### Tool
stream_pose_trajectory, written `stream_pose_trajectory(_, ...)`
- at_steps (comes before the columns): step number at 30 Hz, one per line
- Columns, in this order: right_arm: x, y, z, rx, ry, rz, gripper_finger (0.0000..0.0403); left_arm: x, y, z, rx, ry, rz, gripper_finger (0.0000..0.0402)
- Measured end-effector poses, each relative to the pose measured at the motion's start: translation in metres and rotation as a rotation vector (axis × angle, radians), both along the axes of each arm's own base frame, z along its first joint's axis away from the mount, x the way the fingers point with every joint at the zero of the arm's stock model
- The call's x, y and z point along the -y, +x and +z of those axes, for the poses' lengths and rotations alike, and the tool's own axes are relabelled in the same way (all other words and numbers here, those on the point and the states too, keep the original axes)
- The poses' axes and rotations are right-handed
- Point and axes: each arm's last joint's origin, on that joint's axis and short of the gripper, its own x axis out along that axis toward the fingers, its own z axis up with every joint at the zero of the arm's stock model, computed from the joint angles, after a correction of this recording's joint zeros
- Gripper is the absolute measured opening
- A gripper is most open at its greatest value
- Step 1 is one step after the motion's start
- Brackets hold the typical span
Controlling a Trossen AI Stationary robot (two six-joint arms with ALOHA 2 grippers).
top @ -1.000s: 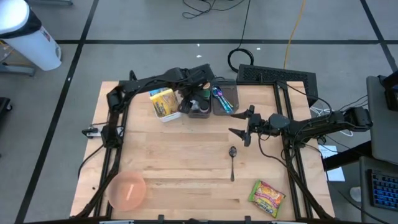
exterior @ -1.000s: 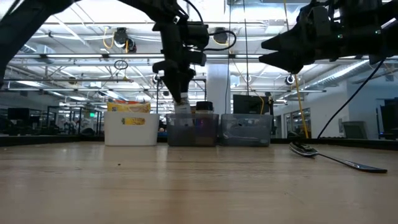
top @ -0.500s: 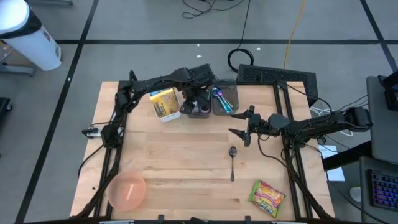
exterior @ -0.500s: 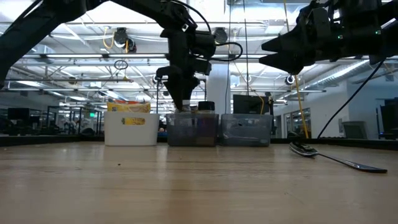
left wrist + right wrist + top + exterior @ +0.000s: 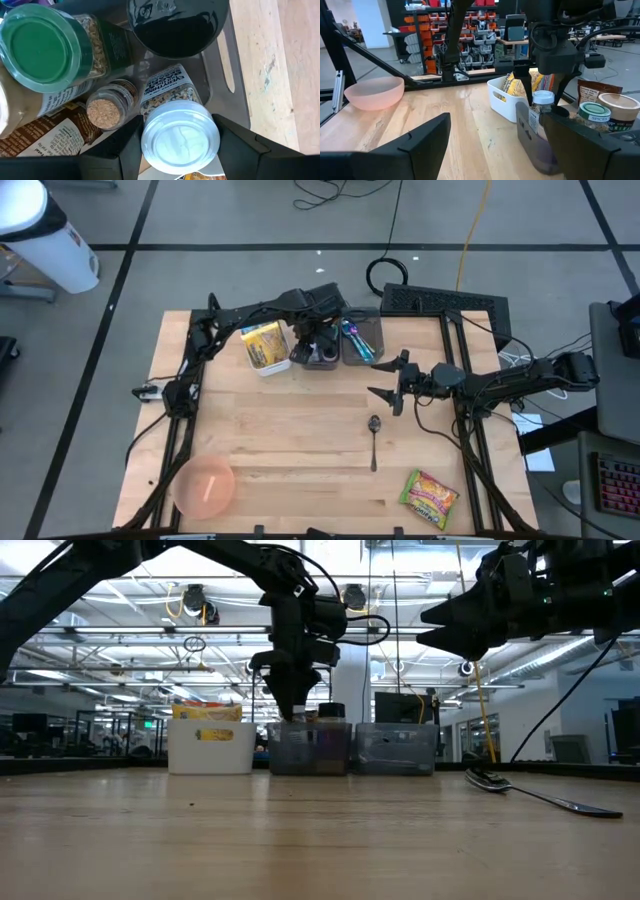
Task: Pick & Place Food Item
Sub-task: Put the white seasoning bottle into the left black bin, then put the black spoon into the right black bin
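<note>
Lowered left claw [image 5: 180,145] grips round white-lidded jar [image 5: 180,137].

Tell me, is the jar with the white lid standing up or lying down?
Standing up: the white-lidded jar sits upright in the bin.

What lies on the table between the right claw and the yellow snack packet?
Only the spoon lies between the right claw and snack packet, as the high view shows.
</note>
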Motion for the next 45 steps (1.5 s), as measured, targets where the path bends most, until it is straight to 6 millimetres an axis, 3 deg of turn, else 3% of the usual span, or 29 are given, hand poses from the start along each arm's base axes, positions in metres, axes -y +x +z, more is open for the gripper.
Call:
stream_pose_trajectory(7,0.0,0.0,0.0,0.0,-0.001,0.0,0.0309,0.0,0.0,-0.001,-0.003,0.008,0.03,0.0211)
stream_pose_trajectory(15,0.0,0.0,0.0,-0.001,-0.001,0.0,0.0308,0.002,0.005,-0.005,-0.029,0.104,0.08,0.0343)
stream_pose_trajectory(22,0.0,0.0,0.0,-0.005,-0.001,0.0,0.0308,0.01,0.008,0.002,-0.025,0.126,0.09,0.035)
stream_pose_trajectory(27,0.0,0.0,-0.001,-0.006,-0.001,0.0,0.0308,0.012,0.01,0.024,0.007,0.159,0.105,0.0337)
stream_pose_trajectory(33,0.0,0.0,-0.001,-0.007,-0.001,0.0,0.0308,0.012,0.006,0.069,0.063,0.213,0.169,0.0335)
stream_pose_trajectory(38,0.0,0.0,-0.001,-0.007,-0.001,0.0,0.0308,0.016,-0.012,0.107,0.155,0.18,0.274,0.0335)
stream_pose_trajectory(45,0.0,0.0,-0.001,-0.012,0.0,0.001,0.0308,0.032,-0.054,0.153,0.241,-0.022,0.406,0.0335)
